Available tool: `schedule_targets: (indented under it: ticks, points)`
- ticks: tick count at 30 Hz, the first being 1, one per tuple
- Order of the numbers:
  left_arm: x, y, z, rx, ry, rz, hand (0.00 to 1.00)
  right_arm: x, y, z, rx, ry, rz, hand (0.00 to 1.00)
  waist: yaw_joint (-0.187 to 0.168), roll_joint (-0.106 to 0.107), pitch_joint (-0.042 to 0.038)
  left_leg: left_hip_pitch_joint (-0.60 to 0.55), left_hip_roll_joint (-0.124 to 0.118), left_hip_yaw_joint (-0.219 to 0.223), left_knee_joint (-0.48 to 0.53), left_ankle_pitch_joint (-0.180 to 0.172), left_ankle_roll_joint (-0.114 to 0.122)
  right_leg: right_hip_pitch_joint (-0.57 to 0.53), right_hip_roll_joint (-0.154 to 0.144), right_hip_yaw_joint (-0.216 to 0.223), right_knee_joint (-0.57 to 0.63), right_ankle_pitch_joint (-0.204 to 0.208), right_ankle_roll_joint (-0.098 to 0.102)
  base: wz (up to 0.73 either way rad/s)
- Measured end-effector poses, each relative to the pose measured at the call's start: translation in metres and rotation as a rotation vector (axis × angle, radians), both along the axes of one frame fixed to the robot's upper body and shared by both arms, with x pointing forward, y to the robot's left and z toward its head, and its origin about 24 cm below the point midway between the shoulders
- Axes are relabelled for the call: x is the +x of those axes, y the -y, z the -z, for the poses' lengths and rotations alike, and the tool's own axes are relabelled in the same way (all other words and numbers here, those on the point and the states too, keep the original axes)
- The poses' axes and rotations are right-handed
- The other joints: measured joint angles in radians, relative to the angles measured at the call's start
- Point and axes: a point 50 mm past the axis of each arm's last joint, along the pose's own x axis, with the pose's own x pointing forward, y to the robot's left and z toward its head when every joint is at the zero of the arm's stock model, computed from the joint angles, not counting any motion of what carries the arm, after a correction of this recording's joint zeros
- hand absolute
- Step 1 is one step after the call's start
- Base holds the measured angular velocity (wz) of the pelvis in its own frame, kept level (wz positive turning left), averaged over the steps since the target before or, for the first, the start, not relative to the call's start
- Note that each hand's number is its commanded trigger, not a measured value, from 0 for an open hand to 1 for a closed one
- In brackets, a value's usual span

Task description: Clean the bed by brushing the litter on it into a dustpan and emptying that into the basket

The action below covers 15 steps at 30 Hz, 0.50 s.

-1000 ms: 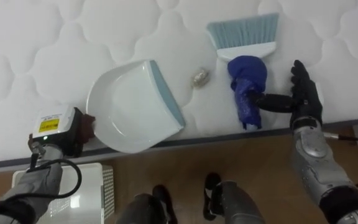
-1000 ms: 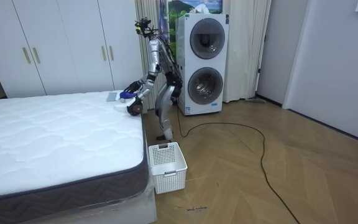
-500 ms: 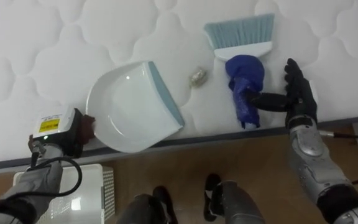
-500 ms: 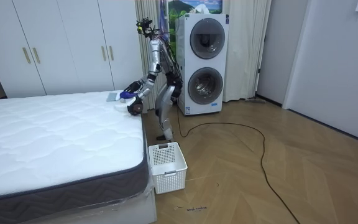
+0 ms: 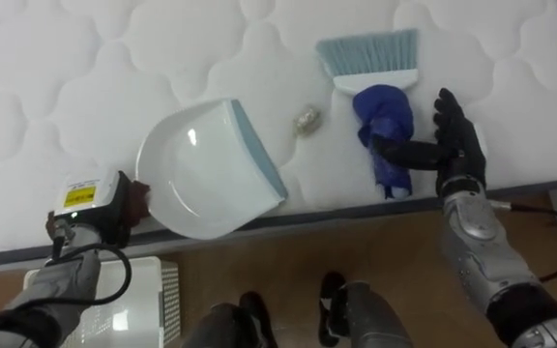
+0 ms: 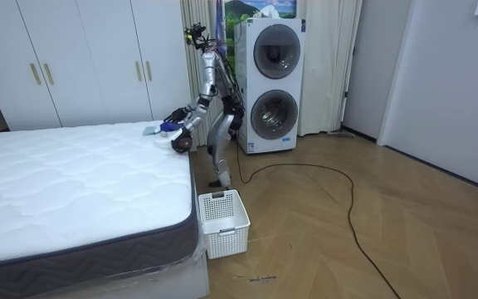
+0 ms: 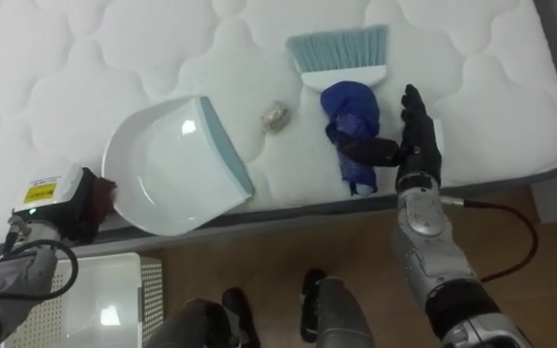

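The right hand (image 5: 457, 147), open wide against the brush (image 5: 383, 111), may shove it off the bed (image 5: 85, 58) if it closes loosely.

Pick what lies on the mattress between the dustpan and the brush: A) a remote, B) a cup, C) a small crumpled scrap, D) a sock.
C: a small crumpled scrap lies on the mattress between the white dustpan and the blue-handled brush.
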Motion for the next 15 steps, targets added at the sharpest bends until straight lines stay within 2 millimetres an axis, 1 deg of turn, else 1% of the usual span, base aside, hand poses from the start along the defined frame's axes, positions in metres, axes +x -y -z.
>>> schedule_targets:
  ticks: [2,4,8,15]
  points:
    - [-0.002,-0.001,0.002,0.004,-0.011,-0.004,1.00,0.003,-0.007,-0.004,0.016,0.021,-0.020,0.00,0.000,0.000,-0.0002,0.009,0.000,0.000,-0.003,0.001,-0.001,0.010,0.000,-0.001,-0.001,0.000,0.000,0.00]
    - [-0.002,0.000,0.003,0.010,-0.014,0.001,1.00,0.009,-0.014,-0.014,0.014,0.059,-0.051,0.00,0.001,0.000,-0.0005,0.015,-0.003,-0.004,-0.012,0.006,-0.002,0.018,-0.001,-0.005,-0.011,0.000,0.000,0.05]
    - [-0.003,0.001,0.004,0.007,-0.018,0.001,1.00,0.016,-0.020,-0.029,-0.003,0.122,-0.080,0.00,0.003,0.000,-0.0015,0.016,-0.003,-0.008,-0.026,0.016,-0.001,0.027,-0.002,-0.017,-0.031,0.006,-0.004,0.05]
    - [-0.005,0.002,0.006,0.009,-0.024,0.005,1.00,0.018,-0.021,-0.032,-0.008,0.131,-0.085,0.00,0.004,-0.001,-0.0021,0.029,-0.006,-0.010,-0.038,0.020,-0.001,0.041,-0.003,-0.023,-0.040,0.010,-0.003,0.01]
